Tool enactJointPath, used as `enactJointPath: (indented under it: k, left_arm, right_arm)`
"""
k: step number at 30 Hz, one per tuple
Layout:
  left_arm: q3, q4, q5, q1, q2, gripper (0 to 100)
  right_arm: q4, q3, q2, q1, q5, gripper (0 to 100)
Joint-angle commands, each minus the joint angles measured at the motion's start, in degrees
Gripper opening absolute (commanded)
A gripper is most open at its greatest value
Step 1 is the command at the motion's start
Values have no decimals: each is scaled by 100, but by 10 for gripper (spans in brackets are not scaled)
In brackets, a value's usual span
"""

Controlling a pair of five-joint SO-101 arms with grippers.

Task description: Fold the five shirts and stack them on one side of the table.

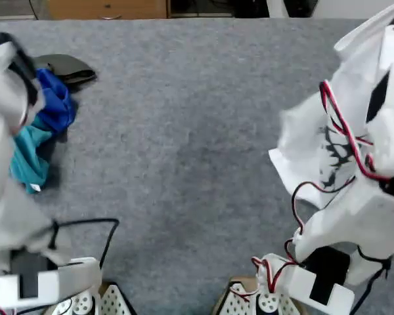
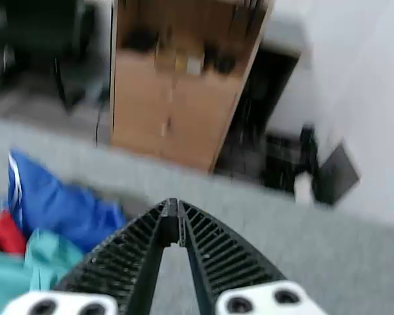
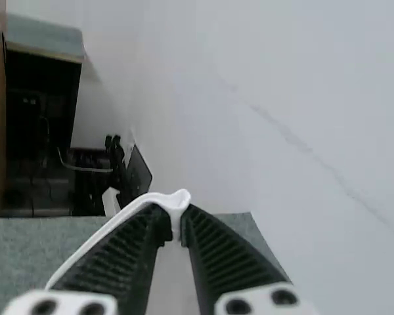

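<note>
1. The right hand is pressed together, pinching an edge of the white shirt. The shirt hangs at the right side of the desk, apparently lifted so that it drapes open for laying flat.
2. The left hand is pressed together with nothing visible between its fingers. It is raised near the unfolded pile, probably on standby to assist.
3. The blue shirt, teal shirt and dark shirt lie bunched and touching at the desk's left edge. A red shirt sits beside the blue and teal ones.
4. Judgement: no folded stack is evident, so the task looks to be at an early stage.
</note>
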Motion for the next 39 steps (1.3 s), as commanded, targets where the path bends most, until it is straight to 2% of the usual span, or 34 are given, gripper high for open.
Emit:
enactJointPath:
  k: [1, 3, 10, 13, 15, 18, 23, 31, 35, 39]
  left_arm:
    - [818, 0, 70, 62, -66, 19]
    - [958, 9, 79, -88, -31, 19]
    - [1108, 18, 607, -1582, -66, 19]
    - [1116, 44, 897, -2136, -31, 19]
    - [1266, 44, 1002, -2330, -40, 19]
    - [1635, 44, 1046, -2356, -75, 19]
    - [1960, 44, 1046, -2347, -75, 19]
    - [2295, 44, 1037, -1732, -75, 19]
    - [2980, 35, 1055, -1073, -75, 19]
    - [3727, -193, 1002, -176, -40, 19]
  right_arm:
    - [-18, 92, -127, -664, 484, 3]
    - [-35, 48, -127, -1393, 659, 2]
    - [-62, -593, -101, -4224, 668, 2]
    - [-185, -998, -84, -5059, 659, 2]
    - [-431, -1121, -84, -5288, 510, 2]
    - [-598, -1121, -84, -5130, 475, 2]
    - [-545, -514, -75, -4189, 475, 2]
    - [-809, 2703, -75, -2510, 519, 2]
    - [-1978, 5059, -75, -1956, 519, 2]
    - [-4237, 7512, -66, -1552, 527, 2]
